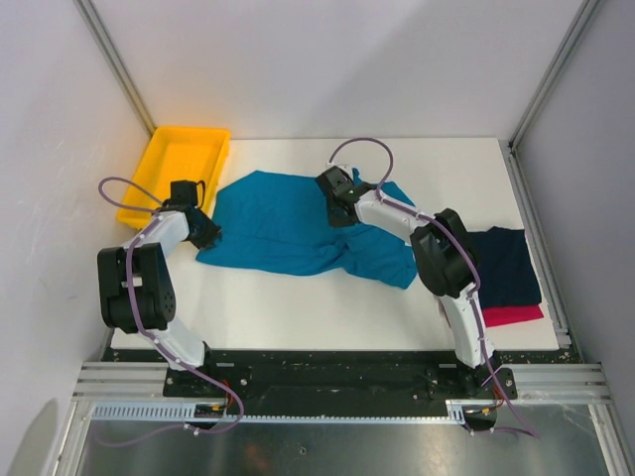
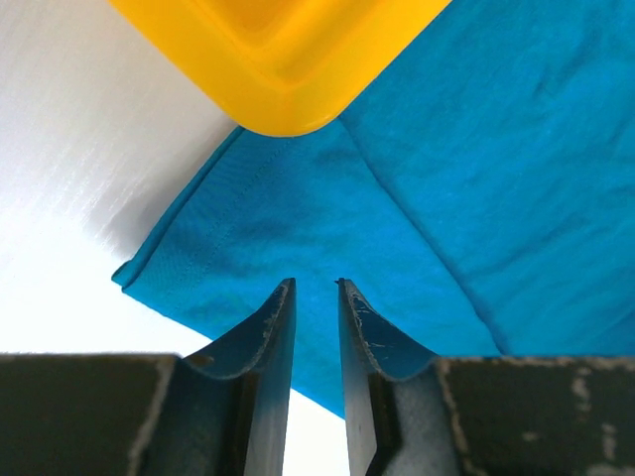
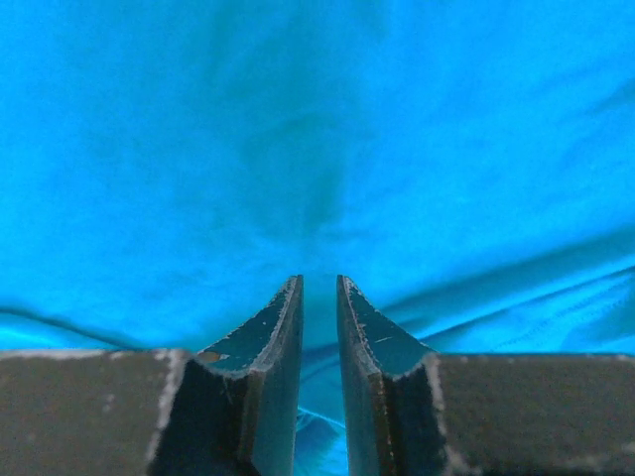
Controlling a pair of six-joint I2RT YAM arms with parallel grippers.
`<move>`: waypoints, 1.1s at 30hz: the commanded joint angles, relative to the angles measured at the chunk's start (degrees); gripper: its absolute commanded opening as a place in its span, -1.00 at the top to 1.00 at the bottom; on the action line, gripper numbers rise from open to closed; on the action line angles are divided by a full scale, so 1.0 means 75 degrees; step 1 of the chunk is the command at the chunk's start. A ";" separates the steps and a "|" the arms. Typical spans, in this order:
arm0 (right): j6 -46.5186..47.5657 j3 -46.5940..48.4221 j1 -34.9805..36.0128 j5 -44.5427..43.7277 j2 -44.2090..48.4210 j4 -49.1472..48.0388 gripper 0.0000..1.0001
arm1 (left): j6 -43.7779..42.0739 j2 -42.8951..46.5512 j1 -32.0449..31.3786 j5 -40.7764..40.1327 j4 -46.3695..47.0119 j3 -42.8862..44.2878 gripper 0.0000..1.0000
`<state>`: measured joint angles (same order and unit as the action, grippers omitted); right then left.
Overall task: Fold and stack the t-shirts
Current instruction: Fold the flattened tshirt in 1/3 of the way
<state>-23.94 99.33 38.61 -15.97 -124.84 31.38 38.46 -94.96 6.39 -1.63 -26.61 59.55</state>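
A teal-blue t-shirt (image 1: 288,223) lies rumpled and spread out across the middle of the white table. My left gripper (image 1: 210,238) hovers at the shirt's left edge, near a sleeve corner. In the left wrist view this gripper (image 2: 316,285) stands open by a narrow gap, with nothing between the fingers and the teal cloth (image 2: 476,178) below. My right gripper (image 1: 339,208) is over the shirt's upper middle. The right wrist view shows it (image 3: 318,280) open by a slit above the teal cloth (image 3: 298,129). A folded dark navy t-shirt (image 1: 506,263) rests on a red-pink one (image 1: 514,315) at the right.
A yellow plastic tray (image 1: 179,159) stands at the back left, its corner (image 2: 288,59) just beyond the shirt's left sleeve. Metal frame posts and walls close in the table on the left, right and back.
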 commanded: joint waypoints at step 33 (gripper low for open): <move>-0.2062 -0.6533 -0.1116 0.0446 0.4553 -0.0824 0.48 | -0.0200 -0.0581 0.0103 0.0258 0.0153 0.0187 0.42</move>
<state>-39.03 52.95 32.47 -12.34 -90.45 28.27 38.39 -99.18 6.79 0.21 -26.17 59.57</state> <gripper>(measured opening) 0.261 0.289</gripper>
